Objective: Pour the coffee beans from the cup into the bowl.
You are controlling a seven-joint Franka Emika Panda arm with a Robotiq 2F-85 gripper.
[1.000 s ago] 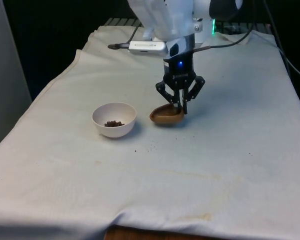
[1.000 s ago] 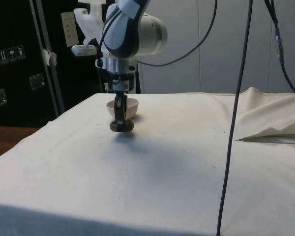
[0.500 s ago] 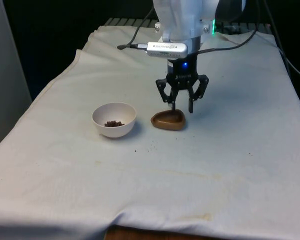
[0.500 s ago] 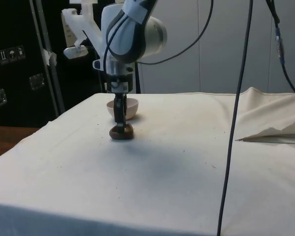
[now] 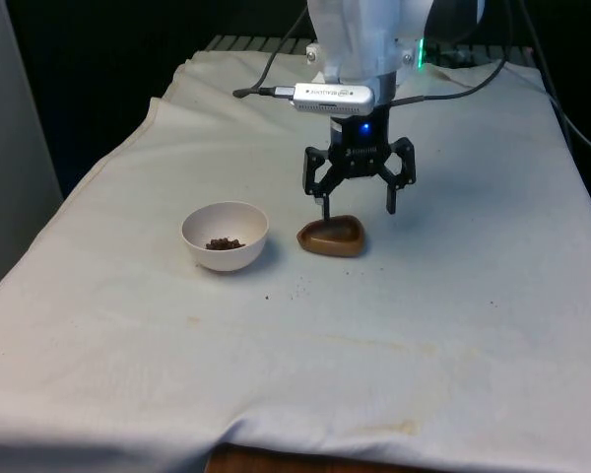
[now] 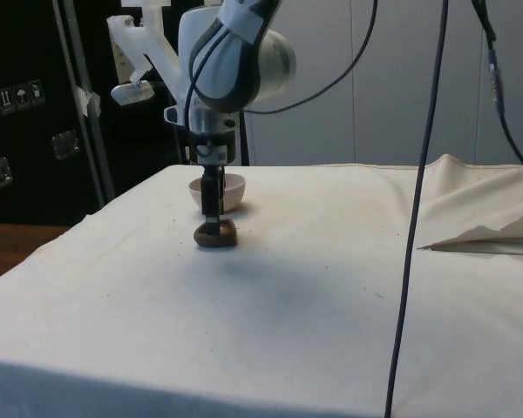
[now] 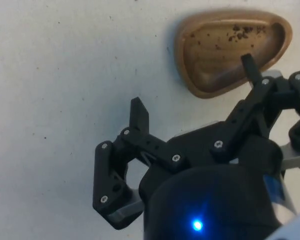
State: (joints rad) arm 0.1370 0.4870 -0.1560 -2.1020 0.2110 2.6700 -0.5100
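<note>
Your end effector [image 5: 358,202] spread, hovers mid-frame above emptied cup [image 5: 331,236] on counter [image 5: 453,296]; beans [image 5: 224,243] sit in bowl [image 5: 225,236].

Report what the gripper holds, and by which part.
Nothing. The black two-finger gripper is open above the brown wooden cup, which rests on the white cloth.

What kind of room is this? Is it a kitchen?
Probably not a kitchen; more likely a robot lab. A robot gripper hangs over a cloth-covered table with a brown cup and a white bowl of beans, and cables trail about.
</note>
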